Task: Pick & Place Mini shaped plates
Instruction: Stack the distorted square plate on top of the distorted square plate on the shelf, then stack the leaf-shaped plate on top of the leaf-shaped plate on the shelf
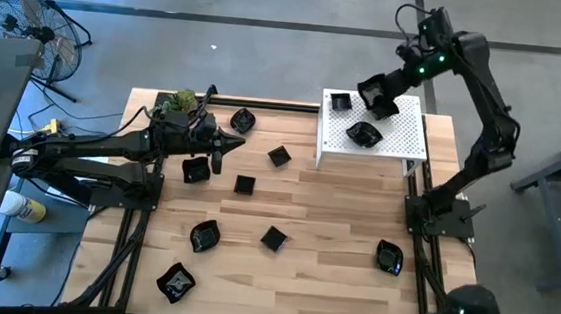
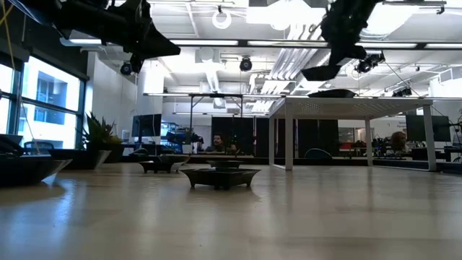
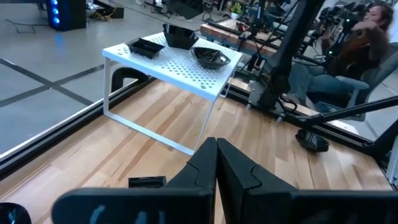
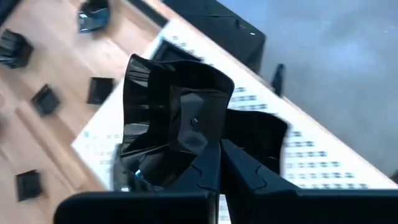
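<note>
Several glossy black mini plates lie scattered on the wooden table (image 1: 288, 193), among them a square one (image 1: 244, 185) and a wavy one (image 1: 204, 235). Three plates, one square (image 1: 340, 103) and two wavy (image 1: 364, 135), sit on the white perforated shelf (image 1: 402, 137). My right gripper (image 1: 377, 102) is above the shelf, shut on a wavy-edged plate (image 4: 174, 118). My left gripper (image 1: 233, 145) hovers shut above the table's left part, between plates, touching nothing. My right gripper pinches the wavy-edged plate by its rim (image 4: 208, 155) between the two fingers. The plate is lifted clear above the shelf (image 2: 321, 72), tilted, its hollow facing the wrist camera.
A green leafy ball (image 1: 180, 101) sits at the table's far left corner. The white shelf stands on legs at the far right. More plates lie near the near edge (image 1: 175, 282) and right (image 1: 389, 257). A fan (image 1: 26, 17) stands off the table. A person sits beyond the table (image 3: 364, 31).
</note>
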`<state>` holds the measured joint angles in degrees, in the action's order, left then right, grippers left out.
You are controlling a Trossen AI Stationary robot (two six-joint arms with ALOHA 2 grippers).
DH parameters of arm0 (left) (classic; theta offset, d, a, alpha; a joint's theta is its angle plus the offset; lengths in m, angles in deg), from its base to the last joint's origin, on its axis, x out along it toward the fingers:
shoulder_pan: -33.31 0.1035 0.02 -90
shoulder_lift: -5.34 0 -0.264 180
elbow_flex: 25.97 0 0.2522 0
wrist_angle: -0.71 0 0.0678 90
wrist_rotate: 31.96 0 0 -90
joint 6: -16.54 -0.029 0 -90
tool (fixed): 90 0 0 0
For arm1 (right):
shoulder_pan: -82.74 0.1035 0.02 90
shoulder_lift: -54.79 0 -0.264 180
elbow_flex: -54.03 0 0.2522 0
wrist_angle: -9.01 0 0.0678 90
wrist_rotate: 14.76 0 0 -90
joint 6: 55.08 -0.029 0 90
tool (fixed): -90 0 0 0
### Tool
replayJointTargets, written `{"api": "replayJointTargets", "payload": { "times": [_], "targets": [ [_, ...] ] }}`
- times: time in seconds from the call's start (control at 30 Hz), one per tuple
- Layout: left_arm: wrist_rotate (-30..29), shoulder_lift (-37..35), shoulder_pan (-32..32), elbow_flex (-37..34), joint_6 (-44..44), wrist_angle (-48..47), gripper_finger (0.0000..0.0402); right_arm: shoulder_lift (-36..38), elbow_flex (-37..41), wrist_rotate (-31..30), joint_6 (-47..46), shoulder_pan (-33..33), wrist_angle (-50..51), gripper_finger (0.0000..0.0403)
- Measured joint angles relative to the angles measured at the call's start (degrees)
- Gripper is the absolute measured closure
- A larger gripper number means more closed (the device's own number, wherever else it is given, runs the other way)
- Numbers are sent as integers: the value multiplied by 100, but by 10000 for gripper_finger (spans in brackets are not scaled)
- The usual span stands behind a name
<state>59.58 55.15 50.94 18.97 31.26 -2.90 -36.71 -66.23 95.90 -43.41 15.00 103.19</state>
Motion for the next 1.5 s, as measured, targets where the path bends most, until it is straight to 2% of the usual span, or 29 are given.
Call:
{"api": "replayJointTargets", "payload": {
  "times": [0.2,0.63,0.87,1.1,1.37,1.5],
  "targets": [
    [-64,-2,0,0,-7,1,401,-162,58,-519,416,-332,297,400],
    [-66,-2,0,2,-9,1,401,-225,77,-539,495,-351,226,402],
    [-68,-2,0,2,-9,1,401,-232,608,-571,529,-347,134,401],
    [-70,-2,0,2,-9,1,401,-214,804,-572,426,-348,-273,383],
    [-70,-2,0,2,-9,0,401,-183,804,-572,393,-347,-289,332],
    [-70,-2,0,2,-9,-2,401,83,804,-485,384,-250,-230,337]
  ]
}}
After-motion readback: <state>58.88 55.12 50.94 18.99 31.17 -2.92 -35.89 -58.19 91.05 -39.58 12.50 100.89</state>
